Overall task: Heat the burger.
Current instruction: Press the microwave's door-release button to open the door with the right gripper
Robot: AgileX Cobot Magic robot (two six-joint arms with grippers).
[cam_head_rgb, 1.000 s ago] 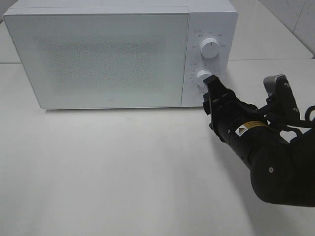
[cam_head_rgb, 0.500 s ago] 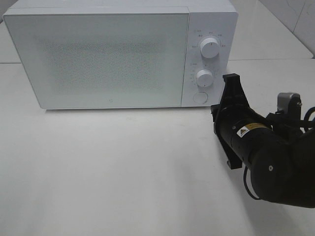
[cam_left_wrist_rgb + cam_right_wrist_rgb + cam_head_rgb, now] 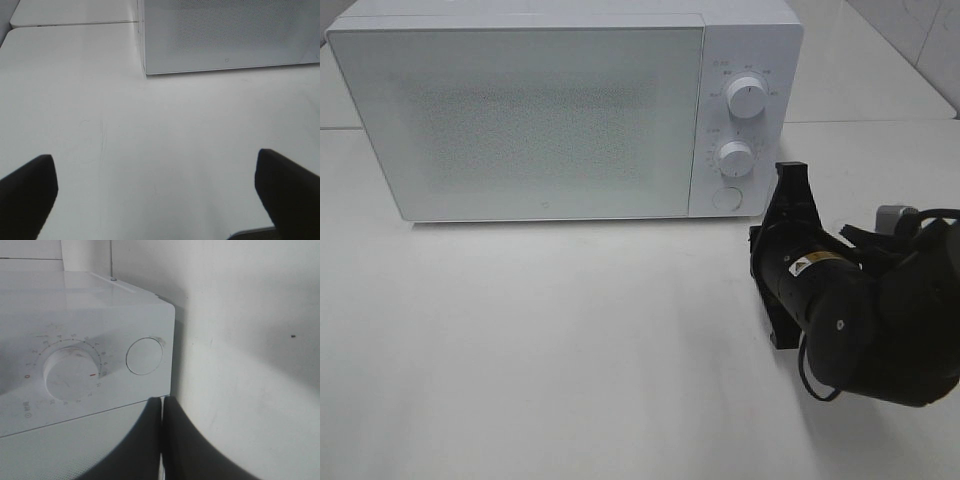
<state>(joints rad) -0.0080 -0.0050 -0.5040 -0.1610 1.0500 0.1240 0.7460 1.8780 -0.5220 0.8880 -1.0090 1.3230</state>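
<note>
The burger is out of view in every frame. The white microwave (image 3: 520,110) stands at the back of the table with its frosted door closed. My right gripper (image 3: 790,172) is shut with nothing in it, and it hangs just right of the microwave's front corner, below the lower dial (image 3: 736,155). In the right wrist view the shut fingers (image 3: 162,440) point at the control panel, near the lower dial (image 3: 70,372) and the round button (image 3: 144,356). The left gripper (image 3: 157,200) is open over bare table in front of the microwave (image 3: 225,35).
An upper dial (image 3: 747,98) and a round button (image 3: 726,198) sit on the microwave's control panel. The bulky black right arm (image 3: 865,320) fills the table's right side. White tabletop (image 3: 570,340) stretches in front of the microwave.
My right gripper has come off the lower dial, pulled back to the right and shut. The arm has rolled and drawn in. The left gripper shows no change.
</note>
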